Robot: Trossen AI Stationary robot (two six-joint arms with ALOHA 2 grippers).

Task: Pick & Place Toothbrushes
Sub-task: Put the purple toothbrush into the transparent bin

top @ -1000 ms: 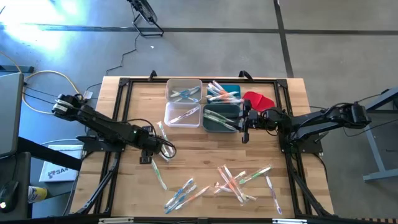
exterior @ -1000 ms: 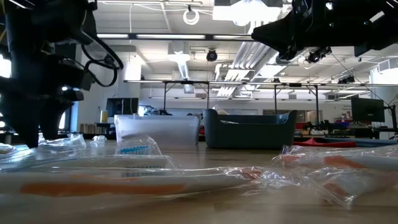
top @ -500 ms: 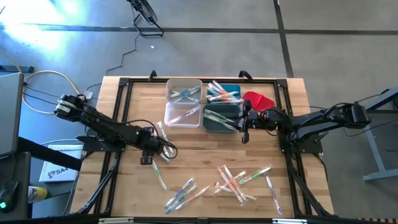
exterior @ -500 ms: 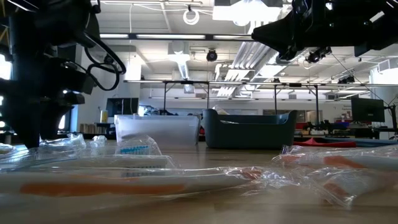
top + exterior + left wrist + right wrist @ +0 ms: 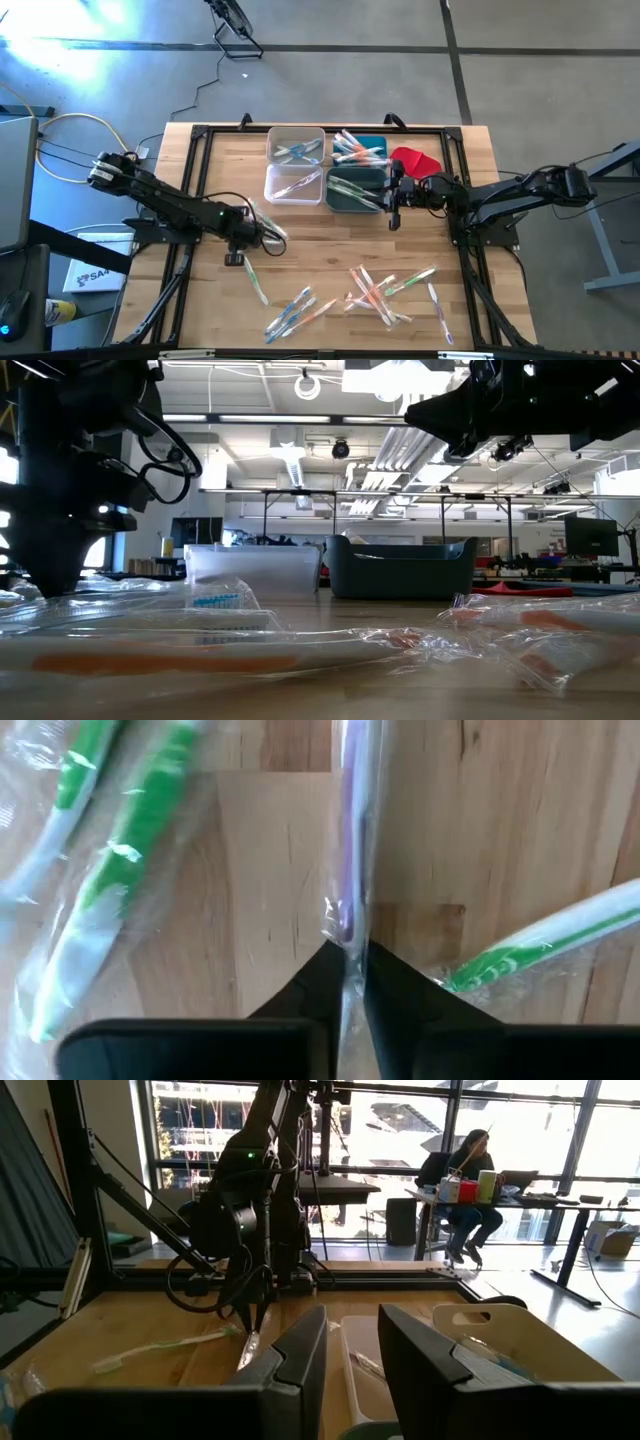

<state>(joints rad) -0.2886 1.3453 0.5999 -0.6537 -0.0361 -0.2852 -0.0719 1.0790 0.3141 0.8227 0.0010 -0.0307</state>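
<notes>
Wrapped toothbrushes lie scattered on the wooden table's front half, with more near the front edge. My left gripper is low over the table's left middle. In the left wrist view it is shut on a purple-accented toothbrush in clear wrap, with green ones beside it. My right gripper hovers by the dark bin; in its wrist view the fingers stand apart with nothing between them.
Two clear bins and another dark bin at the back hold toothbrushes. A red cloth-like piece lies at the back right. A black frame rims the table. A person sits far off in the room.
My left gripper's fingers have closed on the purple-accented wrapped toothbrush, and it has shifted slightly. The right arm has not moved.
</notes>
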